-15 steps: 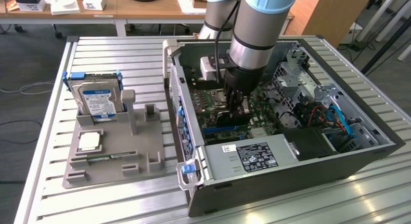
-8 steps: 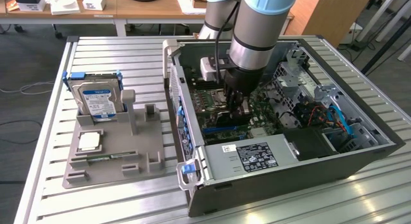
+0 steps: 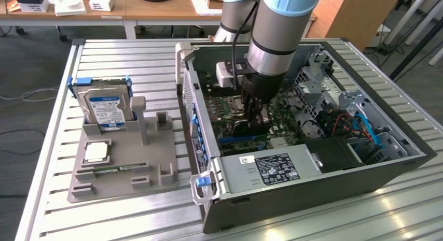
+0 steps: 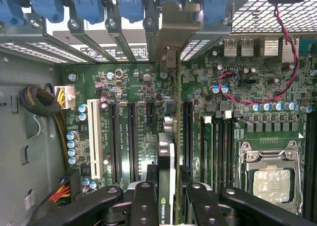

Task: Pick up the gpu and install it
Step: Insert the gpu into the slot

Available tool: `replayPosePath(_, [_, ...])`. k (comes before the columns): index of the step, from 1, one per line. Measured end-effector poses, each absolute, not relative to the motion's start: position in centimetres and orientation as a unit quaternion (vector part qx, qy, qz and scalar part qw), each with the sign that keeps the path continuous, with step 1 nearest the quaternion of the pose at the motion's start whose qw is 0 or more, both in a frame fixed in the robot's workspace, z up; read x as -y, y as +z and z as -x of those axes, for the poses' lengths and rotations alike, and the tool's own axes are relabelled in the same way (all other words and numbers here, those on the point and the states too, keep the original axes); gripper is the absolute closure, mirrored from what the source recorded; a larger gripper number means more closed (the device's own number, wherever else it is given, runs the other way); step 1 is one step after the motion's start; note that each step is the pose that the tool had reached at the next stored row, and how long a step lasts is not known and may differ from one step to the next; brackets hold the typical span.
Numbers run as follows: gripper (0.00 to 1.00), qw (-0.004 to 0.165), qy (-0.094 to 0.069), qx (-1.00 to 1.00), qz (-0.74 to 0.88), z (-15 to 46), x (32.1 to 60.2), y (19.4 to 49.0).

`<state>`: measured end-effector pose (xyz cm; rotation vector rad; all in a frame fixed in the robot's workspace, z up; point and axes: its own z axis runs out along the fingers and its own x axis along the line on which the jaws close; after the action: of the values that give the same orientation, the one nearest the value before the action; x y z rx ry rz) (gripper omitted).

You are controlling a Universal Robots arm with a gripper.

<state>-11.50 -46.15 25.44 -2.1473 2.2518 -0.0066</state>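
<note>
My gripper (image 4: 168,192) is shut on the gpu (image 4: 167,137), which I see edge-on as a thin black card with a green logo near my fingers (image 4: 143,201). It stands upright over the green motherboard (image 4: 124,82), parallel to the long black expansion slots (image 4: 132,137). Its grey metal bracket (image 4: 174,18) reaches the rear slot openings of the case. I cannot tell whether the card's edge sits in a slot. In the exterior view my gripper (image 3: 253,114) is low inside the open computer case (image 3: 387,173), above the motherboard.
A CPU socket (image 4: 270,179) and red wires (image 4: 290,72) lie to one side of the card, and blue bracket clips (image 4: 89,3) line the case's rear. A power supply (image 3: 273,168) fills the case's near end. At the exterior view's left, a grey fixture (image 3: 114,173) holds a hard drive (image 3: 104,106).
</note>
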Motion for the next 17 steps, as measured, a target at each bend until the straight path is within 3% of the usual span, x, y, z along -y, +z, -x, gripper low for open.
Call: replayPosePath(17, [0.73, 0.015, -0.002, -0.724, 0.69, 11.49, 46.15, 25.21])
